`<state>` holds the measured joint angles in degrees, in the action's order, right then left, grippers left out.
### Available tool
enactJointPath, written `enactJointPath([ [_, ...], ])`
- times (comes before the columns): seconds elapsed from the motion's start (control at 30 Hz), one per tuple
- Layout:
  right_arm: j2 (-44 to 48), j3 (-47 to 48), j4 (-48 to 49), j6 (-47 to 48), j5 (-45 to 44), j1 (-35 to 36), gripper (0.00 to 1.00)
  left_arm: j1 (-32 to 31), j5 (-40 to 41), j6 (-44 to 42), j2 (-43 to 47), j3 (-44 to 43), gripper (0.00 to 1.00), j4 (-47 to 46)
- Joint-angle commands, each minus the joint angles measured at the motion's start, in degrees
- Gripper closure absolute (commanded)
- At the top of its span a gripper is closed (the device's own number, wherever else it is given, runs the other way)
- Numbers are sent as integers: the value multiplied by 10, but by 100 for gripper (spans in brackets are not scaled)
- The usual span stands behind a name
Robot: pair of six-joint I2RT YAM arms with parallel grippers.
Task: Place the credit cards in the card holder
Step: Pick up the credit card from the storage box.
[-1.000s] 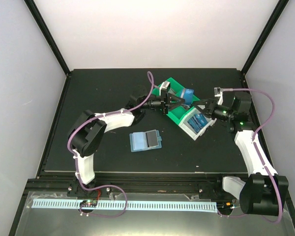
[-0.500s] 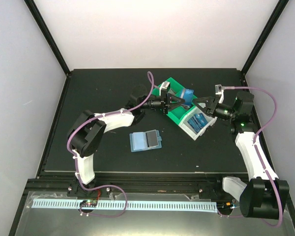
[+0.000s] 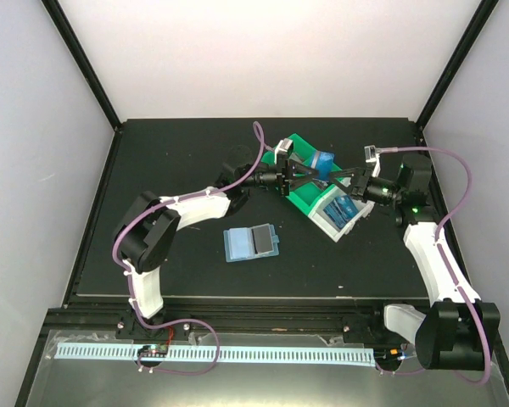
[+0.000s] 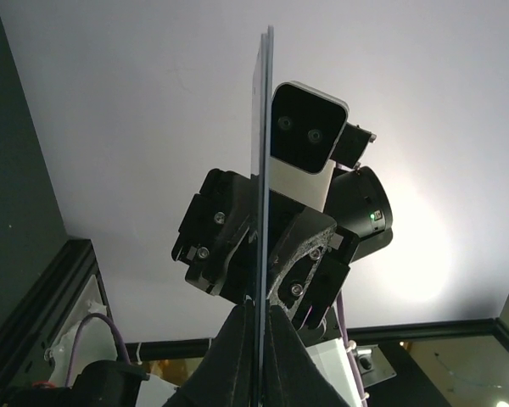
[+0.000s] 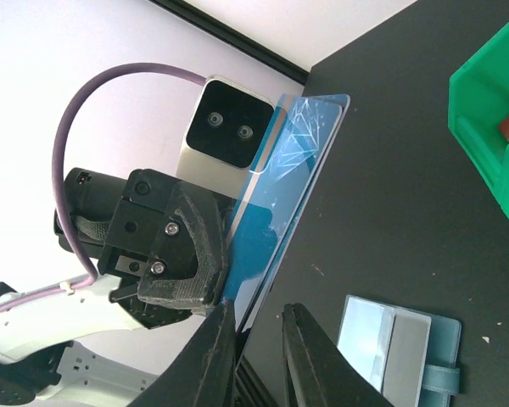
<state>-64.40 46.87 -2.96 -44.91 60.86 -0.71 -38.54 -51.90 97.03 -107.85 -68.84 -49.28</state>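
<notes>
Left claw (image 4: 260, 303) is clamped on two stacked credit cards (image 5: 299, 161), held in the air. Right claw (image 5: 259, 315) is slightly parted astride the cards' free end, not visibly pinching. The cards are likely light, stiff, thin and slick, so pinch their flat faces near a short end. The card holder (image 3: 251, 242) lies open on the dark surface (image 3: 170, 144) below both claws, well apart from them, with a green bin (image 5: 483, 110) beside the right claw.

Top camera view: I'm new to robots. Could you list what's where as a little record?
two credit cards: blue, held in the air, pinched by the left fingers
left fingers: shut on the credit cards
right fingers: apart, around one end of the cards
card holder: lying open on the table, untouched
white bin: holds other blue cards, beside the green bin
</notes>
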Motion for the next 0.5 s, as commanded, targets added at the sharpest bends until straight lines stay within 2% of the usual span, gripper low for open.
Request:
enactJointPath([
  [0.0,-9,0,-17,6,-13,2,82,-5,-10,24,37,-7,98,-55],
  [0.3,-1,-17,48,-41,4,2,75,-4,-7,49,55,0,99,-86],
  [0.47,9,-15,53,-49,7,2,72,-2,4,57,65,9,98,-97],
])
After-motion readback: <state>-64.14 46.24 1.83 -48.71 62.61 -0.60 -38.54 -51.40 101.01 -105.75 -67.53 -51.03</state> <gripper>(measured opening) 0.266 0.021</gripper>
